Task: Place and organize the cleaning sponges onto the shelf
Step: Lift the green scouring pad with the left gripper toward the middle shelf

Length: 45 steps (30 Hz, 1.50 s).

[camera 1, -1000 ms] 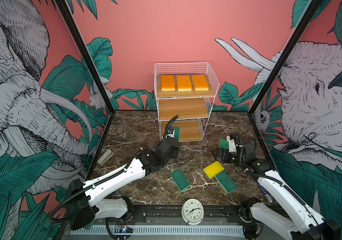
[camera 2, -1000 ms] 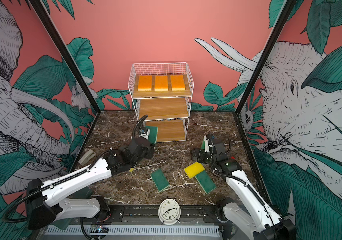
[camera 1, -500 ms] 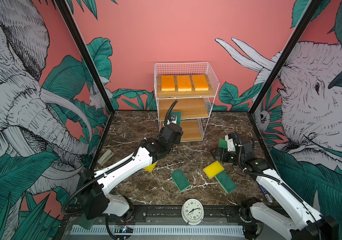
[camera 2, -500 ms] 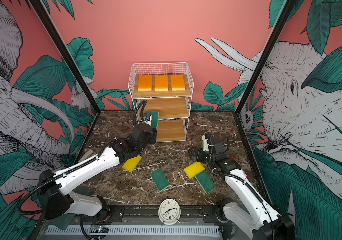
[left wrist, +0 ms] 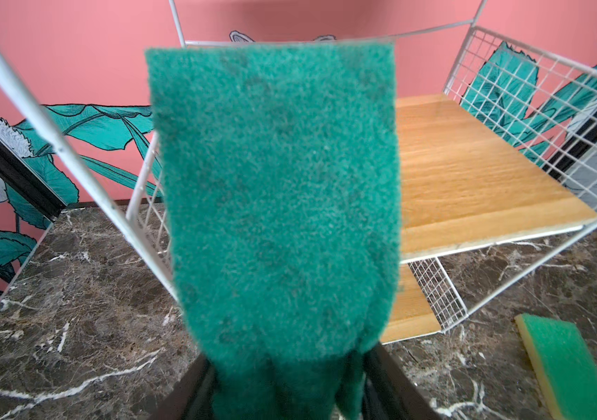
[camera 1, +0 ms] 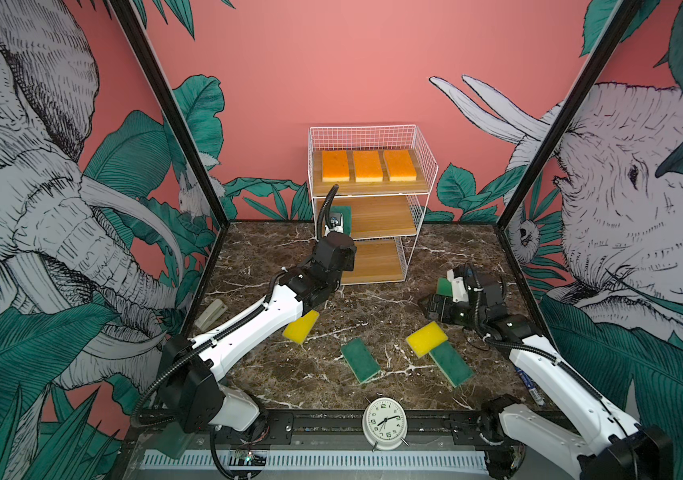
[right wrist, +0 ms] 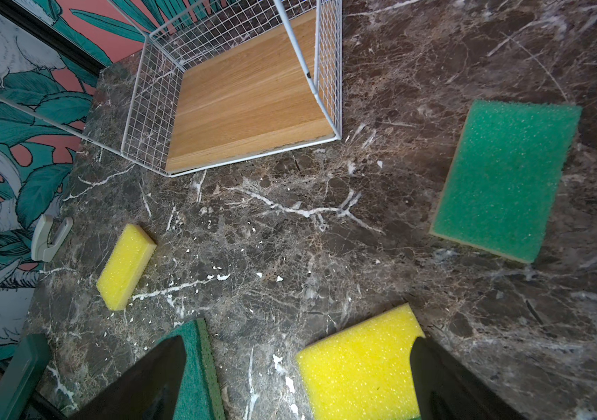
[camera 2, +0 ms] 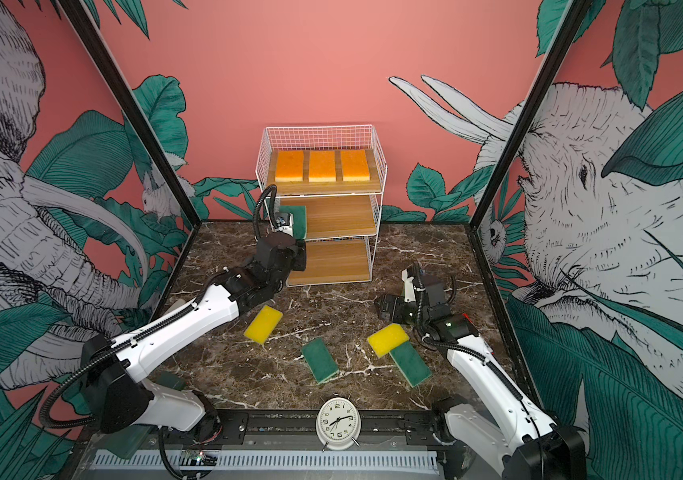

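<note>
On your marble table [camera 1: 373, 307], the shelf [camera 1: 385, 218] carries three orange sponges [camera 1: 366, 166] along its top tier. Your left gripper [left wrist: 289, 396] is clamped on a dark green sponge [left wrist: 275, 189] at the middle tier's left end. Your right gripper [right wrist: 298, 363] stands wide and empty over a yellow sponge [right wrist: 355, 363].

Both arms are built from smooth white shells joined by black round joints. Along the left arm [camera 1: 256, 328] runs a black ribbed cable, fixed with small clips, and it makes a loop over the black wrist block. Small dark screws sit in the white shell. The right arm [camera 1: 547, 365] carries the same cable. The right gripper [right wrist: 298, 342] has flat black jaws.
</note>
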Motion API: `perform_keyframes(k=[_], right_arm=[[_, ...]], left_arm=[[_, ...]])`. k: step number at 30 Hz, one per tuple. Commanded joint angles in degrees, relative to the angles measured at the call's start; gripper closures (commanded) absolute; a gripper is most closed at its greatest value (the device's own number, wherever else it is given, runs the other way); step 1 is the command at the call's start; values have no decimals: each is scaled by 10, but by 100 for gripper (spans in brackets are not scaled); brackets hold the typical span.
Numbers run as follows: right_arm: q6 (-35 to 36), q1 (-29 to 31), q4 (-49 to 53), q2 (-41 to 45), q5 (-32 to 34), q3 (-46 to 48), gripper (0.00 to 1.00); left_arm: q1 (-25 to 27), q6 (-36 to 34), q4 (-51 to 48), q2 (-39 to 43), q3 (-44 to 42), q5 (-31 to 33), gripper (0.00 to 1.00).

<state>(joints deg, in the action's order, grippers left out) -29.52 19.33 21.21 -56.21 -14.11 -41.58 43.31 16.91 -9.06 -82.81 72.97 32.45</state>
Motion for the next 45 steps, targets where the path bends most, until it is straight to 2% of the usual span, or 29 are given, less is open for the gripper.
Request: perform_keyframes(k=[1,11,29,37,45], right_arm=[[6,-2,-19,1,-6,-14,1],[7,-2,-19,3,-9,-13,1],[5,1,-21,2,-11,-10,1],[5,3,-19,2,-11,-9,1],[3,4,-22,3,-13,-6,1]], left_arm=[[-6,8,26,-13,25,10,46],[-15,5,56,-47,50,41,44],[-28,-2,51,-108,95,23,43],[-28,10,46,-118,98,44,41],[-28,7,18,-131,118,60,29]])
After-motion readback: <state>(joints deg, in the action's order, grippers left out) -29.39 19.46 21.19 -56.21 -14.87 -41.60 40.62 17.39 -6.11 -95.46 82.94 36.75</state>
